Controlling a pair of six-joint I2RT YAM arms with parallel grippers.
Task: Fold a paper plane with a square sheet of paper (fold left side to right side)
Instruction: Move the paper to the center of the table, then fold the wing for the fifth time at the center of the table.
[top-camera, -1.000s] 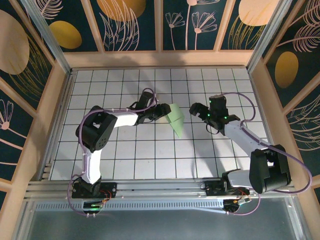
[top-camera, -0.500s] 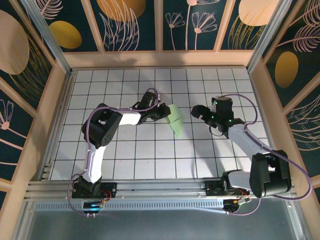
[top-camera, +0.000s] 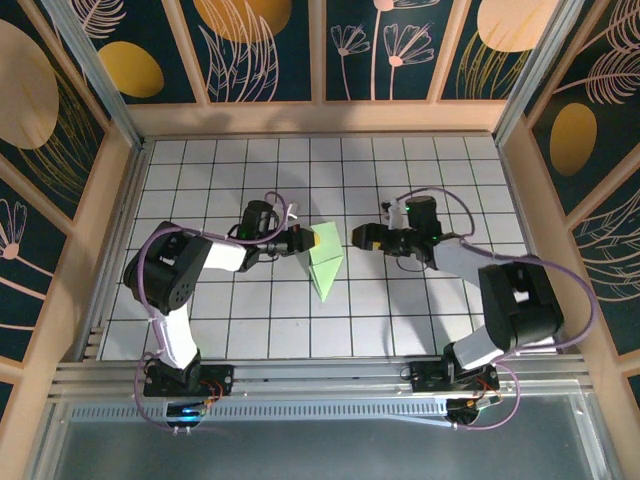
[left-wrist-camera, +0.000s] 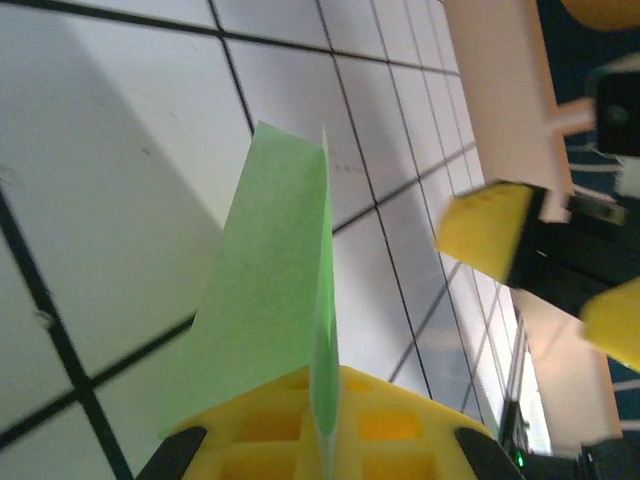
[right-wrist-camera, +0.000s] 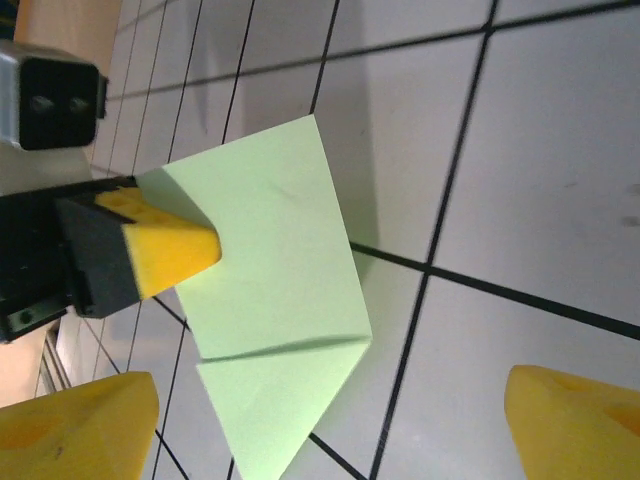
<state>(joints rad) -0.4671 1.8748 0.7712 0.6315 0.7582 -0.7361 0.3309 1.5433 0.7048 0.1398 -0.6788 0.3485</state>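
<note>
The pale-green sheet of paper (top-camera: 326, 262) is folded into a pointed dart shape, its tip toward the near side. My left gripper (top-camera: 304, 240) is shut on its left edge and holds it up off the tiles. In the left wrist view the paper (left-wrist-camera: 290, 260) stands edge-on, pinched in my left gripper (left-wrist-camera: 325, 405). My right gripper (top-camera: 364, 238) stands open just right of the paper, facing it without touching. In the right wrist view the paper (right-wrist-camera: 275, 300) shows a crease across it, my right gripper (right-wrist-camera: 330, 430) spans wide, and a left fingertip (right-wrist-camera: 175, 252) rests on the sheet.
The white grid-tile table (top-camera: 250, 320) is walled by a wooden frame (top-camera: 320, 118) at the back and both sides. A metal rail (top-camera: 300, 375) runs along the near edge by the arm bases. The two grippers face each other closely at the table's middle.
The left gripper closed on the paper and drew it left and nearer. The right gripper swung left toward the paper and lowered.
</note>
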